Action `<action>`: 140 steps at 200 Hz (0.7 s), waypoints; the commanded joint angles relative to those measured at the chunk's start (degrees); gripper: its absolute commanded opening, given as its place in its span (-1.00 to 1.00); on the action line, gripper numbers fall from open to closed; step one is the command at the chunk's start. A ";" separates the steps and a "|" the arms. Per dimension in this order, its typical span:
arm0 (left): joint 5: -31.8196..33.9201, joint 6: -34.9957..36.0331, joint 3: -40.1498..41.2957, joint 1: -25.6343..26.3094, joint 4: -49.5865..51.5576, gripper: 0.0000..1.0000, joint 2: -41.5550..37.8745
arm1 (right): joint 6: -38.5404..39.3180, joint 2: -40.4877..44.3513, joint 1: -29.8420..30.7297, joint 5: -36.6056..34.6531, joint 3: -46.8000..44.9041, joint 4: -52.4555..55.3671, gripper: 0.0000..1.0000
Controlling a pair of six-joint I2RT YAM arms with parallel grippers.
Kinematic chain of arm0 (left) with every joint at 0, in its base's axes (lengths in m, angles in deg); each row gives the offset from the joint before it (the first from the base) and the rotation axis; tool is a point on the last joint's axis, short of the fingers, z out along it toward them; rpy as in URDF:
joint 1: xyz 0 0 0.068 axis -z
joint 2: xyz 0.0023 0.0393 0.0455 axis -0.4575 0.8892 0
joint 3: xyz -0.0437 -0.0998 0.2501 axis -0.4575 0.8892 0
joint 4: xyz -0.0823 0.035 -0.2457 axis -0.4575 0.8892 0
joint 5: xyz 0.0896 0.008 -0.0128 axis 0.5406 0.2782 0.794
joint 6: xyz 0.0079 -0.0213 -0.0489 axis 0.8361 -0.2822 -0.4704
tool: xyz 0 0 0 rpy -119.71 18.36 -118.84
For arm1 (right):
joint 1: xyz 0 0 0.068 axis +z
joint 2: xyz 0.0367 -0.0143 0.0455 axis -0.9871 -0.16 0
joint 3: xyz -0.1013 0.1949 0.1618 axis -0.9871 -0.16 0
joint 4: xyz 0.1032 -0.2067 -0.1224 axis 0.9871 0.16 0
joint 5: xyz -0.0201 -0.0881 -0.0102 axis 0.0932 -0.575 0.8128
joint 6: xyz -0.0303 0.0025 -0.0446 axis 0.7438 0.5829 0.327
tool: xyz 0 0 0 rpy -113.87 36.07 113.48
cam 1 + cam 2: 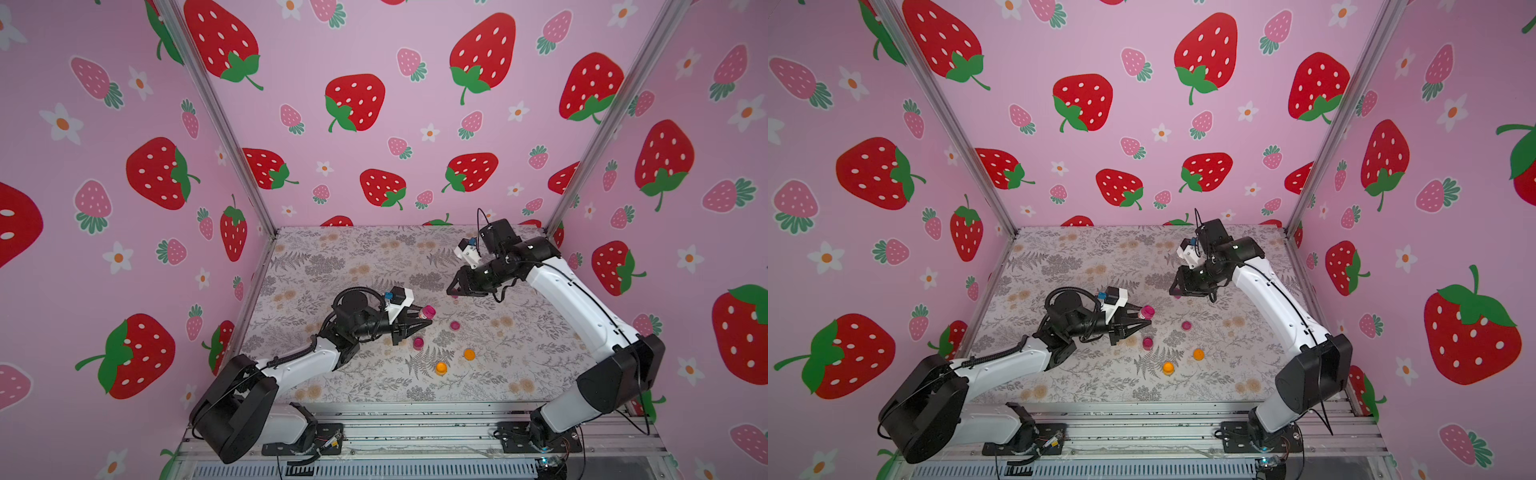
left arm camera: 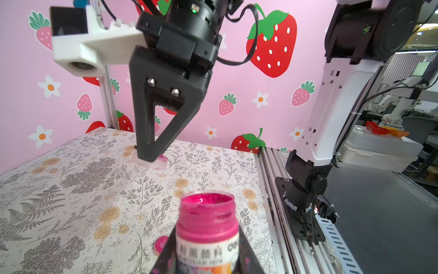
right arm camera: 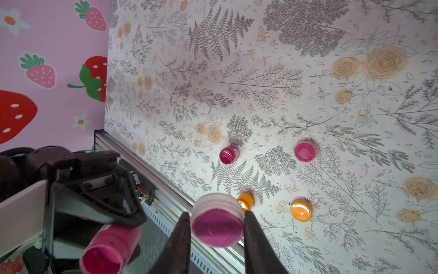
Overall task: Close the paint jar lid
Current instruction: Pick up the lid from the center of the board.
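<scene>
While my left gripper (image 1: 424, 318) clamps the open pink jar (image 2: 207, 220), my right gripper (image 3: 216, 213) pinches a lid (image 3: 217, 226), close by.

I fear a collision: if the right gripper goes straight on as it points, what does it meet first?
Likely the floral table cover just below; the lid in the right gripper would touch first. The gap is unclear.

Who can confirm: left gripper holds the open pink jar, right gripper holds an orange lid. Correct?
Wrong on the colour. The lid in the right gripper is pink inside with a white ribbed rim, not orange; the right wrist view shows it. The left gripper does hold the open pink jar.
</scene>
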 commanded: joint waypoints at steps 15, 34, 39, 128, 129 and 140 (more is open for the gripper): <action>-2.53 2.40 -1.04 0.17 0.47 -1.00 0.20 | 2.50 1.64 1.50 4.77 2.62 3.78 -0.52; -2.65 2.51 -1.03 0.17 0.52 -1.00 0.56 | 3.87 0.81 3.05 4.66 4.86 6.19 -0.52; -2.63 2.51 -1.04 0.18 0.51 -1.00 0.57 | 4.23 0.47 3.60 4.55 5.44 6.77 -0.52; -3.02 2.71 -1.22 0.58 1.28 -1.00 -0.15 | 5.88 -0.14 7.27 7.45 5.54 8.14 -0.53; -3.03 2.74 -1.22 0.54 1.26 -1.00 -0.16 | 5.88 -0.09 7.30 7.57 5.54 8.12 -0.53; -2.96 2.86 -1.22 0.67 1.46 -1.00 -0.11 | 6.04 -0.22 7.32 8.25 5.53 8.18 -0.54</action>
